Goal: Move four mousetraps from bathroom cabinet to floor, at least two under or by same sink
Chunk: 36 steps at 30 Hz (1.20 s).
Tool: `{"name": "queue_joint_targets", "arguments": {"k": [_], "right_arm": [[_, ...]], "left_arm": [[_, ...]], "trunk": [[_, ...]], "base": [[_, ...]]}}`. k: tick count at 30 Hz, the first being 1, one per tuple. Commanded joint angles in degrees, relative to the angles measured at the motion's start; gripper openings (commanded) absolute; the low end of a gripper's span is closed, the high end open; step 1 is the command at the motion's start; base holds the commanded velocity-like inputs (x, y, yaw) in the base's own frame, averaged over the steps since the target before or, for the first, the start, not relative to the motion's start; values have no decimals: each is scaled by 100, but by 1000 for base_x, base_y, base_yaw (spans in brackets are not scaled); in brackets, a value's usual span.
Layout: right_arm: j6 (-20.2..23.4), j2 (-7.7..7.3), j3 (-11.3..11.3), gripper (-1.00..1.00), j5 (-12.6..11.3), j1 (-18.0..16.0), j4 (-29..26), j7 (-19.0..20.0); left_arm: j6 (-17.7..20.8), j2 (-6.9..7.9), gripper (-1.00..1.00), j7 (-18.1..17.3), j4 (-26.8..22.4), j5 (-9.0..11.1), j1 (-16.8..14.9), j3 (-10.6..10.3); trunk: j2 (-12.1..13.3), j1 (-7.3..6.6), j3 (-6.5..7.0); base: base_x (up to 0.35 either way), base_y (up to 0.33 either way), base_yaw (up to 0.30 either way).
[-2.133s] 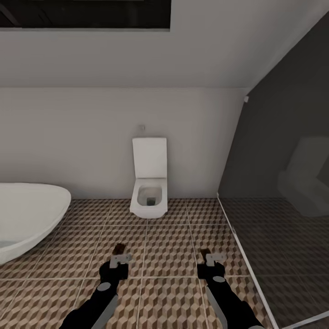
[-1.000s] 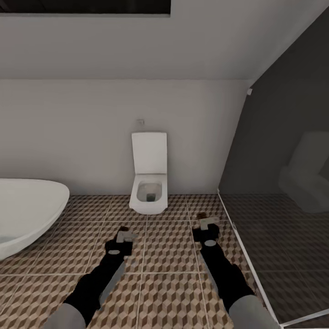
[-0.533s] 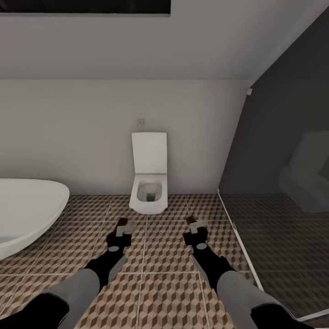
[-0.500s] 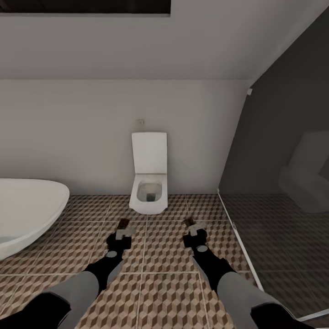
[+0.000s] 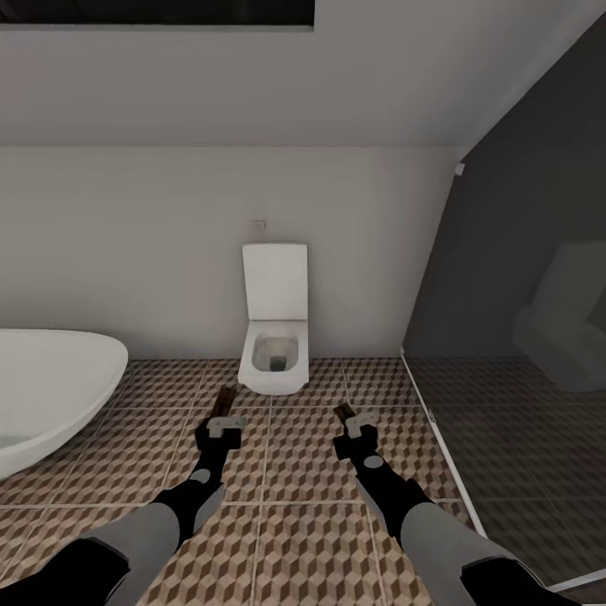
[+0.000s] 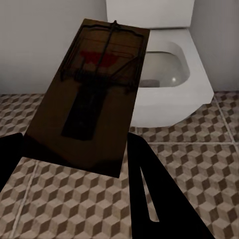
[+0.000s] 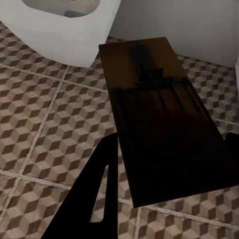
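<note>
Now we carry two mousetraps over the bathroom floor (image 5: 311, 547), one clamped in the left gripper (image 5: 222, 421) and one in the right gripper (image 5: 353, 423), both held out toward the toilet (image 5: 274, 337). No sink is in sight, so we judge the sound course is to keep each board level and turn to find it before lowering anything. The left mousetrap (image 6: 92, 94) is a flat brown board with dark wire and a red bit; the right mousetrap (image 7: 164, 119) looks darker, its wire barely legible.
</note>
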Motion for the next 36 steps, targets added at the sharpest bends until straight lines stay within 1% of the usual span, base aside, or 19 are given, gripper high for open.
{"name": "queue_joint_targets", "arguments": {"k": [1, 6, 13, 21, 36], "right_arm": [[-19, -3, 22, -100, 39, -5, 9, -49], [-245, -6, 28, -100, 35, -5, 20, -52], [-316, -7, 27, -100, 42, -5, 17, -69], [-323, 13, 29, -100, 35, -5, 19, -76], [-324, 5, 24, -100, 36, -5, 22, -71]], "left_arm": [[-12, -1, -100, 58, 6, 8, -5, -51], [-11, 0, -100, 59, 17, 14, -5, -51], [-6, -1, -100, 60, 33, 17, -5, -51], [0, -14, -100, 28, 61, 17, 1, -51], [0, -54, -100, 24, 219, 17, 11, -51]], "trunk": [[-5, 1, -6], [-5, 1, -6], [-285, 154, -133], [-606, 330, -333], [-1208, 659, -740]], "base": [[0, 0, 0], [0, 0, 0], [0, 0, 0], [0, 0, 0], [0, 0, 0]]}}
